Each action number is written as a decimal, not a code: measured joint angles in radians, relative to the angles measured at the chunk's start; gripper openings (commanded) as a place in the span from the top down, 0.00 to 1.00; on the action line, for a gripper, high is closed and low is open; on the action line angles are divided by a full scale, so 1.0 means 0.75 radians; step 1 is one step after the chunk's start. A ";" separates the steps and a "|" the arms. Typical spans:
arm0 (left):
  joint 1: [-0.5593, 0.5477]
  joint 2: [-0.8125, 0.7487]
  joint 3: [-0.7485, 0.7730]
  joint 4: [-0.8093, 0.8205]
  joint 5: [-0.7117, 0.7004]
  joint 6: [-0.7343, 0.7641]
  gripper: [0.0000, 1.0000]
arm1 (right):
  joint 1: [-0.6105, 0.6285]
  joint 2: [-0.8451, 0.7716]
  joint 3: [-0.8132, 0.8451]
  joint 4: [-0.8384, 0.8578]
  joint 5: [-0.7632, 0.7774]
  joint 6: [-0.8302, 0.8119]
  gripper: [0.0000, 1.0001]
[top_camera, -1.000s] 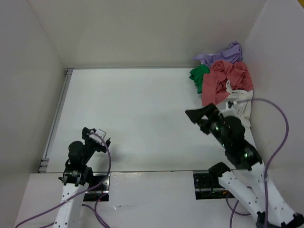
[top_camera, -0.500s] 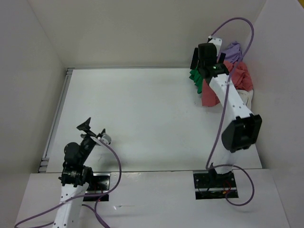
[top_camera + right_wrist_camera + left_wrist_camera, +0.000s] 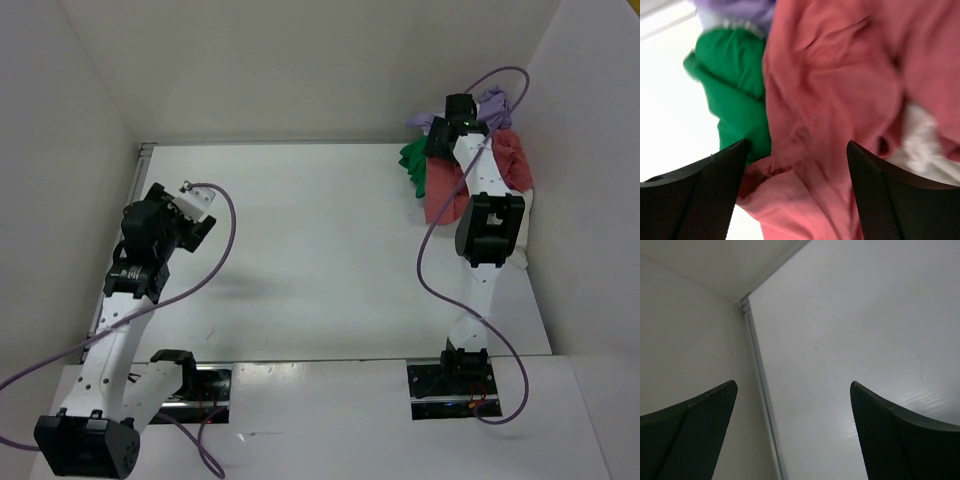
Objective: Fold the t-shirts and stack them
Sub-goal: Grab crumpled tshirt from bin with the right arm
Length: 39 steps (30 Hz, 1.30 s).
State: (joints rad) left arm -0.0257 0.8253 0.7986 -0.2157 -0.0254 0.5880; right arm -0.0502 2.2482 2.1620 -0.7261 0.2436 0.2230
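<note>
The t-shirts lie in a crumpled pile at the table's far right corner: salmon-red, bright green, lavender-purple, and cream-white, mostly hidden behind my right arm. My right gripper is stretched out over the pile, open. In the right wrist view its fingers straddle a fold of the salmon shirt, with the green shirt at the left fingertip, lavender above and cream to the right. My left gripper is open and empty at the table's left side.
A metal rail runs along the table's left edge against the white side wall. White walls enclose the table at the back and both sides. Purple cables trail from both arms.
My right arm has swung from the middle right down and forward to the shirt pile. My left arm has risen from the near left and reached toward the left edge.
</note>
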 measured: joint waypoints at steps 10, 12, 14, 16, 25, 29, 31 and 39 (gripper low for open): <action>0.009 0.135 0.035 -0.190 0.024 -0.147 0.00 | 0.010 0.021 -0.003 -0.015 -0.111 0.024 0.82; 0.007 0.137 0.035 -0.200 0.031 -0.162 0.00 | 0.008 0.007 -0.016 -0.015 -0.100 0.035 0.87; 0.006 0.137 0.037 -0.201 0.033 -0.165 0.00 | 0.008 -0.011 -0.029 -0.016 -0.080 0.043 0.83; 0.006 0.135 0.038 -0.202 0.036 -0.165 0.00 | 0.008 -0.036 -0.040 -0.023 -0.058 0.047 0.53; -0.021 0.075 0.039 -0.204 0.040 -0.162 0.00 | -0.004 -0.268 -0.184 -0.023 -0.028 0.055 0.41; -0.028 0.051 0.039 -0.204 0.039 -0.157 0.00 | -0.007 -0.305 -0.277 -0.010 -0.068 0.056 0.38; -0.030 0.045 0.039 -0.204 0.039 -0.156 0.00 | -0.007 -0.304 -0.312 -0.008 -0.099 0.059 0.35; -0.030 0.037 0.039 -0.204 0.038 -0.156 0.00 | -0.014 -0.256 -0.304 0.001 -0.172 0.062 0.66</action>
State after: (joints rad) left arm -0.0479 0.8528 0.8276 -0.3687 0.0032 0.4713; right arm -0.0605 2.0563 1.9343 -0.7254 0.1146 0.2695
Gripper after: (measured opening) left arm 1.001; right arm 0.450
